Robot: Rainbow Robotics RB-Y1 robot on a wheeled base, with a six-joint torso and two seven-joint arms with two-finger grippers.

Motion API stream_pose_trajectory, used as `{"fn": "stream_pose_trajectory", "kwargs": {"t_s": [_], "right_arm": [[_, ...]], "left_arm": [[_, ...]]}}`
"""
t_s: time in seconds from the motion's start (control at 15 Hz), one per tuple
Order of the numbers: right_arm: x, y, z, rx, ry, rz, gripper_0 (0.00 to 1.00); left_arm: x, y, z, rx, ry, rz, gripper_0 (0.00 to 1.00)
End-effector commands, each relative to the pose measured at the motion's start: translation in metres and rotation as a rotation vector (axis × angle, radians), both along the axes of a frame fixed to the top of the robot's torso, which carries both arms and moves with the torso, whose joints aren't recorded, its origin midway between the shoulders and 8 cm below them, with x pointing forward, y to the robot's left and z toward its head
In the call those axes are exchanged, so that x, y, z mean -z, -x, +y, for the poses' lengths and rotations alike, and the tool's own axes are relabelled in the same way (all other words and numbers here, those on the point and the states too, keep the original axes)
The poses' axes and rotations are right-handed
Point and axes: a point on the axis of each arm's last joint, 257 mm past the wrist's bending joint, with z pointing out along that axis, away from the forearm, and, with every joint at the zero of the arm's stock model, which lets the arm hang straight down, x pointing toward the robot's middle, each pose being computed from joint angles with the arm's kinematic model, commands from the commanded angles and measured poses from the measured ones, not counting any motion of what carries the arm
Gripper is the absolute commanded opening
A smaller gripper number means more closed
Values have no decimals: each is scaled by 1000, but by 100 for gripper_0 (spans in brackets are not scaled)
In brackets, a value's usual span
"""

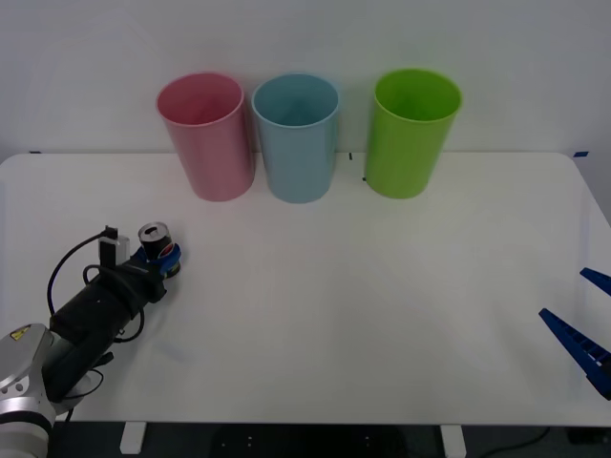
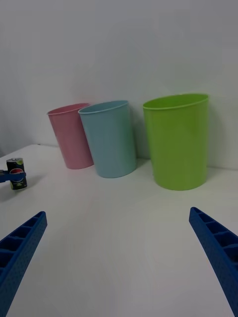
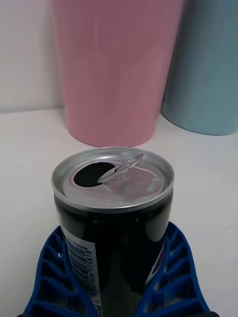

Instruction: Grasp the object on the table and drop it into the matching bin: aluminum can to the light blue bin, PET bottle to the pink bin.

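One can [image 1: 155, 238] stands upright on the white bench [image 1: 363, 315], near its left edge; we see our left gripper [image 1: 158, 260] clasping it low down, while our right gripper [image 1: 584, 320] hangs released at the right edge. Right wrist: three bins, pink bin [image 2: 72, 136], light blue bin [image 2: 110, 138], green bin [image 2: 177, 141], before a pale wall. Left wrist: blue fingers [image 3: 54, 277] hug the opened can.

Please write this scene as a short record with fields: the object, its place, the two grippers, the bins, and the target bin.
object: aluminum can, upright, top already opened
place: on the table, near its left side
left gripper: fingers closed around the can's sides
right gripper: open, idle at the table's right edge
bins, left to right: pink bin, light blue bin, green bin, all at the far edge
target: light blue bin
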Motion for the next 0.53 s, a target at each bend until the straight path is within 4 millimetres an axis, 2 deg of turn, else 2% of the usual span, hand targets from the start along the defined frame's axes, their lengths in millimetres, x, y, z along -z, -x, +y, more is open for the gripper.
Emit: {"fn": "stream_pose_trajectory", "kwargs": {"t_s": [0.07,0.53], "right_arm": [[0,0,0,0,0,0,100],[0,0,0,0,0,0,100]], "left_arm": [[-5,1,-4,15,14,-10,0],[-32,6,-9,71,40,-67,0]]}}
